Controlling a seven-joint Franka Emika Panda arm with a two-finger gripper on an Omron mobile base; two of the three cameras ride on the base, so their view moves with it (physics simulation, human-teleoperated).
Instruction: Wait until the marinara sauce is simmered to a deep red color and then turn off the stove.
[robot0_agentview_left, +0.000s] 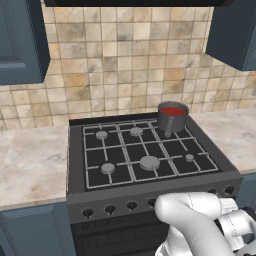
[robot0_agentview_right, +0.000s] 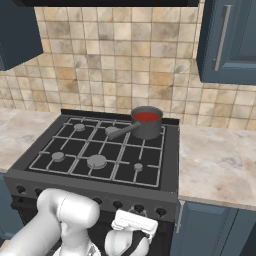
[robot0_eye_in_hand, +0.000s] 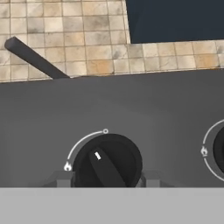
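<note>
Sitting between two pale counters (robot0_agentview_left: 30, 165), the stove (robot0_agentview_left: 145, 150) is big, dark and has pale grey grates on top. At its far right corner stands a small grey pan (robot0_agentview_left: 172, 117). It is full of sauce (robot0_agentview_left: 173, 110), and the sauce looks deep red now, so I think it is time to turn off the heat.

Along the near front of the stove runs a row of black knobs. The hand (robot0_agentview_right: 131, 223) is low down, right in front of the knobs near the right end. In the hand view one knob (robot0_eye_in_hand: 107, 161) is very close, with its white mark pointing up and to the left, between the flame sign and the little ring. The fingers are just beside it, but I cannot tell if they are wide or closed.

The knob looks hard, smooth and a bit slippery. It will not bend. Pinch its raised middle bar on both sides, then twist.
</note>
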